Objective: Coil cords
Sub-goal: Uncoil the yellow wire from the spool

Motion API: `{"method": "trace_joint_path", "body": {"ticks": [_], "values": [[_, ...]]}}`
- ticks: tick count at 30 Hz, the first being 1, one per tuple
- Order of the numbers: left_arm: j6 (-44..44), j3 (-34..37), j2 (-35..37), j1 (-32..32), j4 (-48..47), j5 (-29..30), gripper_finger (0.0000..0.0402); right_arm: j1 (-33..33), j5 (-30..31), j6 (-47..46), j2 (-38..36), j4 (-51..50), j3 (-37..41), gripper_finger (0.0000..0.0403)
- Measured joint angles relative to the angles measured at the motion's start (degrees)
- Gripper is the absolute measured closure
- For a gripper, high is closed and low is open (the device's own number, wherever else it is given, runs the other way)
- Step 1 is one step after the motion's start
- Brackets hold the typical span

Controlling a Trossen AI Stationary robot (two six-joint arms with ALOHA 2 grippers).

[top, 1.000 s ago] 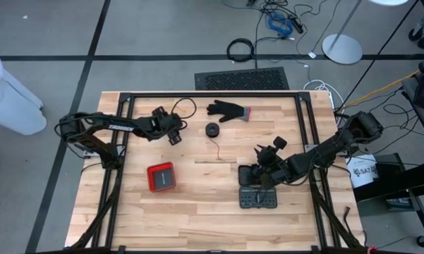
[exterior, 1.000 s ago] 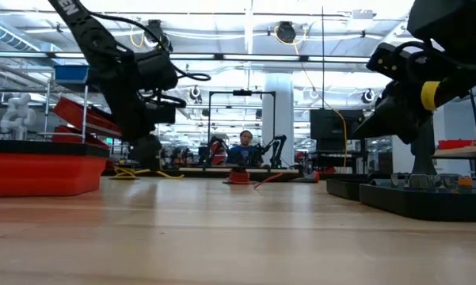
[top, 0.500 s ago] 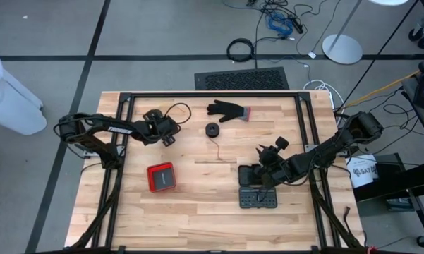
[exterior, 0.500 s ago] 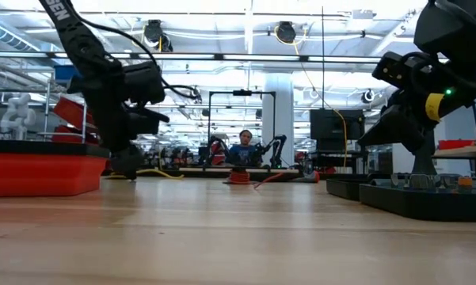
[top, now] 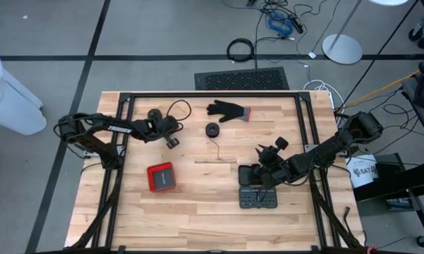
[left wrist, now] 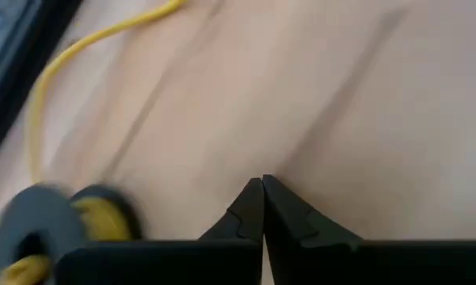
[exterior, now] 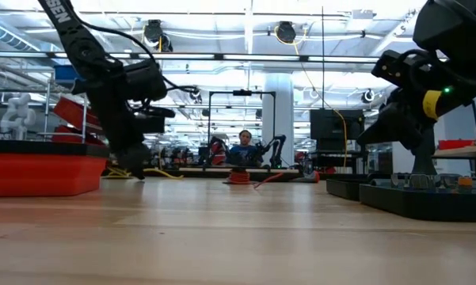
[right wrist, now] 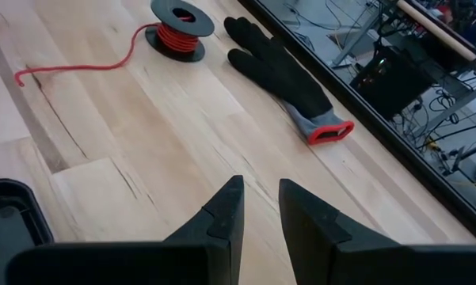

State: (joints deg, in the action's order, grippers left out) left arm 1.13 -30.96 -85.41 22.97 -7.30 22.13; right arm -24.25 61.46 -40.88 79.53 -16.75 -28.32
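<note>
Wooden table (top: pixel 197 204) carries a red tray (top: pixel 161 176), contents not discernible, and two black trays under the right arm holding small parts too fine to make out. Left gripper (top: pixel 171 141) sits near the far-left edge, jaws clenched on nothing; they were spread a second ago, and the arm has dropped a little lower. Yellow cord (left wrist: pixel 87 214) on its spool lies just beside it, blurred. Red cord (right wrist: pixel 177 30) spool sits mid-table near the glove (right wrist: pixel 281 71). Right gripper (right wrist: pixel 260 210) hovers, jaws partly apart, empty.
</note>
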Motion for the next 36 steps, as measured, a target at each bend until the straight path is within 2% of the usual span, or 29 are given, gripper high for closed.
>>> {"method": "trace_joint_path", "body": {"ticks": [3,6,10,13,18,23,32,36], "values": [[0.0,-0.24,0.68,-1.94,0.75,-0.2,0.0399,0.0,-0.01,1.46,0.0,2.08,0.0,0.0332],[1.33,-0.48,3.28,-3.66,0.71,5.49,0.0399,0.2,-0.59,5.3,0.0,6.53,0.0,0.0332],[2.33,-0.51,11.01,-3.94,0.04,7.51,0.0399,1.51,-4.43,11.62,0.0,12.8,-0.02,0.0332],[4.75,-0.52,17.12,-1.68,-3.09,7.24,0.0385,2.24,-5.34,13.61,0.0,14.54,0.0,0.0332],[9.04,-0.55,24.53,3.56,-7.05,-1.27,0.032,2.86,-6.34,15.19,-0.02,16.23,-0.01,0.0332],[13.3,-0.55,25.83,8.81,-7.51,-12.32,0.0269,2.86,-6.41,15.58,-0.02,16.78,-0.02,0.0332],[13.79,-0.57,19.88,16.28,-9.54,-22.57,0.0257,2.86,-9.13,18.22,-0.02,19.08,-0.02,0.0332],[15.1,-0.57,16.82,18.57,-9.58,-23.93,0.0257,2.86,-9.13,18.31,-0.02,19.1,-0.02,0.0332]]}}
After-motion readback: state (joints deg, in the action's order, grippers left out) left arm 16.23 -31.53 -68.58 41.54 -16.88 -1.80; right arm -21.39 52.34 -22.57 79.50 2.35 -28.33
